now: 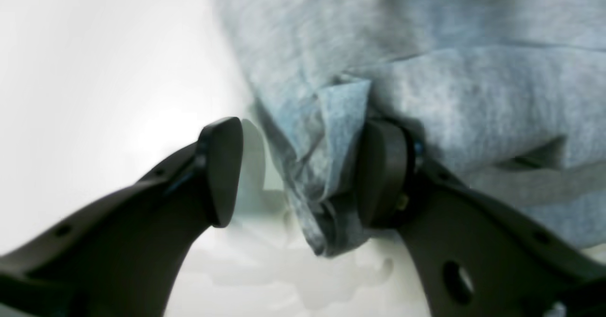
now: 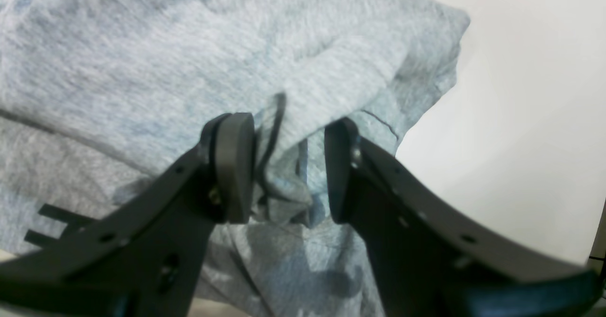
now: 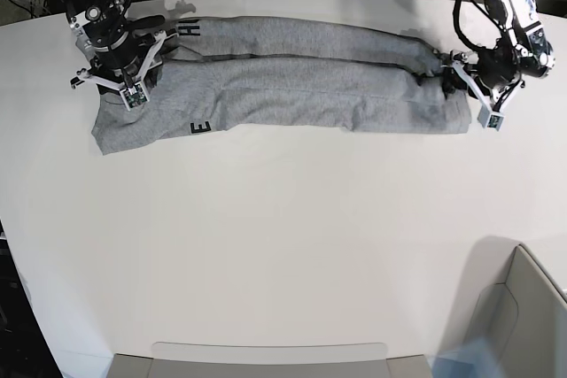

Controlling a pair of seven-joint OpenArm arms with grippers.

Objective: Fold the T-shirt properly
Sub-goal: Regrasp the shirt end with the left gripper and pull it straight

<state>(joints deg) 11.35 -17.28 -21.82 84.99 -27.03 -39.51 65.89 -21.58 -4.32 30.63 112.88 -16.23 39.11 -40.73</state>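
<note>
We are looking at the T-shirt (image 3: 292,86) lying as a long grey band across the far part of the white table (image 3: 283,245), with an arm at each end. Our left gripper (image 1: 298,175) is closing: one pad is touching a bunched corner of cloth, the other is well clear of it. Our right gripper (image 2: 289,172) is straddling a crumpled fold, one pad against it, but we cannot tell whether it is clamping. Black lettering (image 3: 189,31) is showing only in fragments, the remainder being tucked under folds. The left wrist view is blurring, and the base view is cutting off the grey bin (image 3: 523,307) at the corner
</note>
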